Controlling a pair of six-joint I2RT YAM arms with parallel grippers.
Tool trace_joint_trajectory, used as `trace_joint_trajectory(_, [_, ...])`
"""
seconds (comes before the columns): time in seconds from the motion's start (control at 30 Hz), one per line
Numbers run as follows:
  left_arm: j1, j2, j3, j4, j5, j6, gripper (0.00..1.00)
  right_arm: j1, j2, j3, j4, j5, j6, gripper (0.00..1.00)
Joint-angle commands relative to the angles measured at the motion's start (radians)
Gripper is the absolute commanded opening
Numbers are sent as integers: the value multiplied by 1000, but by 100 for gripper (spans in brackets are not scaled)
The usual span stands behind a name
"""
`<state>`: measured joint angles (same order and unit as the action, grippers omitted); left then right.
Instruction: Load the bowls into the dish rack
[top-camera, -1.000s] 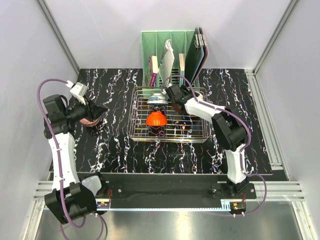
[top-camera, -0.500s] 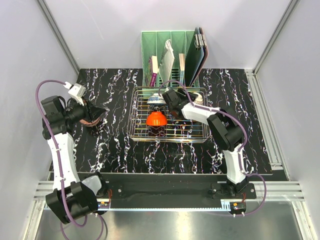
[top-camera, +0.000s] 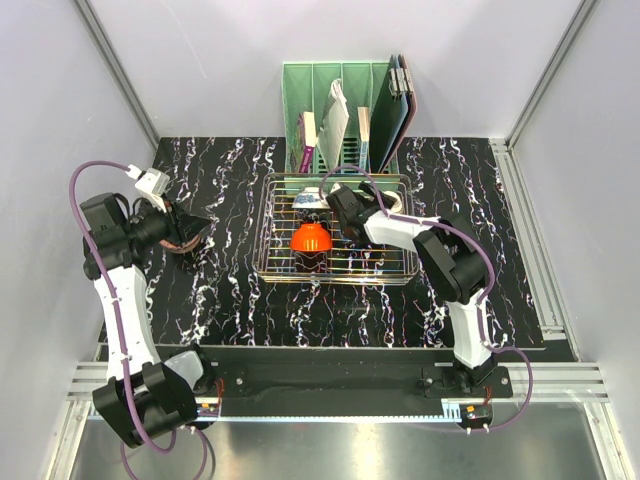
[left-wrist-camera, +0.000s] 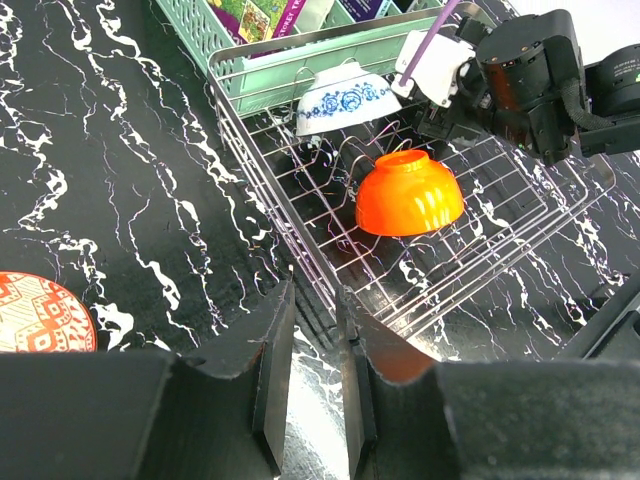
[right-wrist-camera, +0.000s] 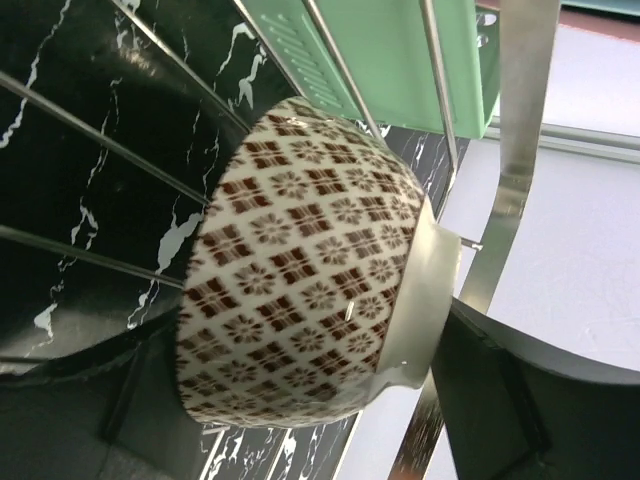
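The right tool (top-camera: 345, 207) reaches into the rectangular chrome wire dish rack (top-camera: 340, 279). It is opening to let go of a cream ceramic bowl with a brown lattice pattern (right-wrist-camera: 300, 280). In the right wrist view, that bowl is tipped on its side among the wires, with one dark finger at its foot ring and the other low by its rim.

Two bowls already sit in the rack. The glossy orange-red bowl (top-camera: 312, 238) is upside down near the middle, and the white bowl with blue flowers (left-wrist-camera: 348, 98) leans at the far end. Just behind the rack is the green plastic slotted organizer (top-camera: 340, 105).

The left tool (left-wrist-camera: 312, 390) is empty, with its fingers parted by only a narrow gap. It hangs over the black white-veined tabletop (top-camera: 230, 290), just beside a red-and-white patterned bowl (left-wrist-camera: 35, 315) that is not yet loaded.

These bowls look like glazed ceramic: rigid, slick, fairly light and liable to chip against wire or each other. The best hold is probably across the rim wall, with one finger inside and one outside. The grip should be firm because the glaze offers little friction, and each bowl should be eased between the tines rather than dropped.
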<state>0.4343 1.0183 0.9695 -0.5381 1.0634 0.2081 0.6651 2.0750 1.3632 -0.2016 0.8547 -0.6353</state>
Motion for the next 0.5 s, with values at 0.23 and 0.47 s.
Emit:
trace_joint_trajectory(0.23, [17, -7, 28, 12, 46, 17, 26, 27, -32, -23, -182, -196, 14, 100])
trace_joint_trajectory(0.47, [20, -7, 31, 7, 49, 17, 26, 25, -73, -32, -226, -285, 16, 100])
